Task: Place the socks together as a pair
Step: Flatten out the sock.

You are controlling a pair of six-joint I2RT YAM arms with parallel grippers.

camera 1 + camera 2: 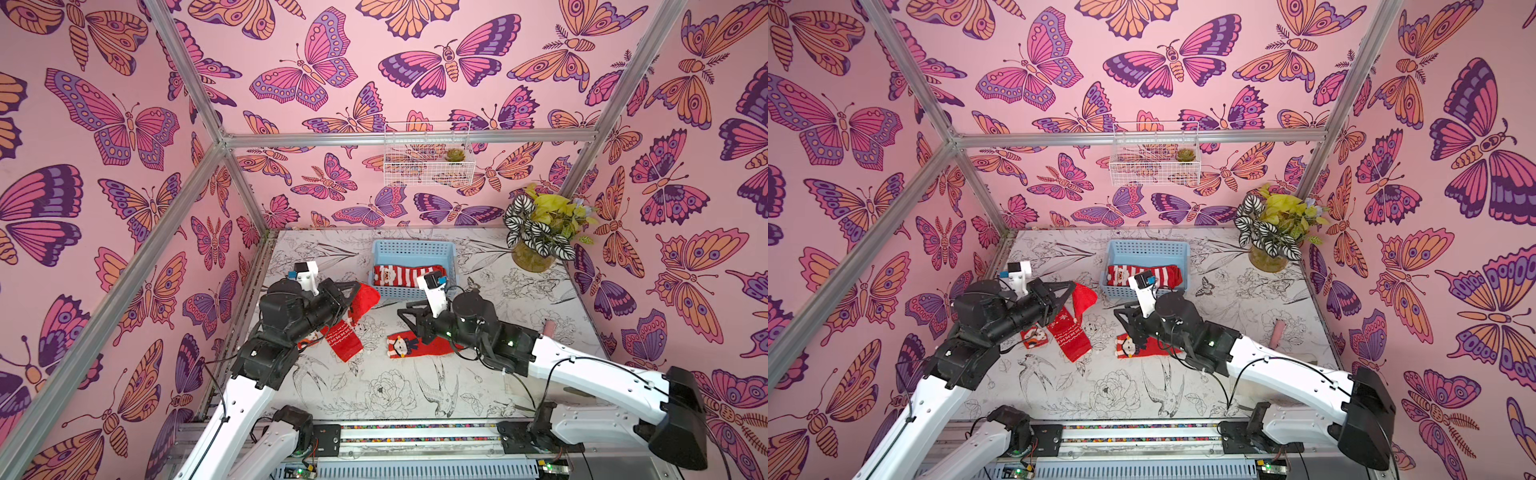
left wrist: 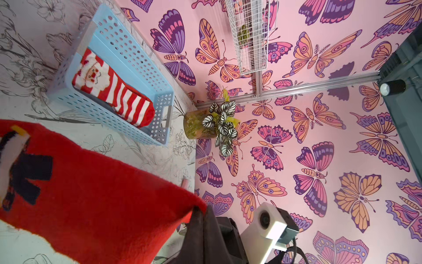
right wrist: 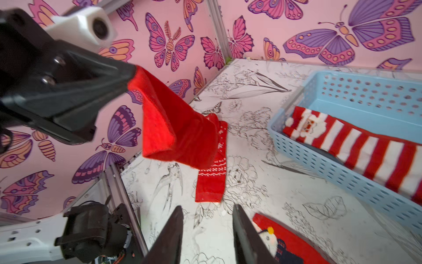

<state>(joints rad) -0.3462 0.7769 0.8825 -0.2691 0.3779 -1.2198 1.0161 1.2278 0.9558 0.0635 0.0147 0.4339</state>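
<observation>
**Santa sock in basket, penguin sock aloft**

The blue basket (image 1: 415,249) at the back of the desk (image 1: 374,399) holds one striped Santa sock (image 1: 395,276). A wire basket (image 1: 428,166) on the butterfly wall (image 1: 232,50) carries a succulent (image 1: 455,154). The left fingers (image 3: 91,80) pinch a red penguin sock (image 1: 368,297) above the desk. The right fingers (image 3: 171,233), parted and empty, hover over a second penguin sock (image 1: 415,347). A snowflake sock (image 1: 343,340) lies nearby. The desk's front lies open.

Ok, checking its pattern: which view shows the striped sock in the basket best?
The left wrist view: the striped sock lies whole in the blue basket, Santa face to toe. The right wrist view cuts off its toe; in both top views it is small, partly behind the right arm's camera.
</observation>
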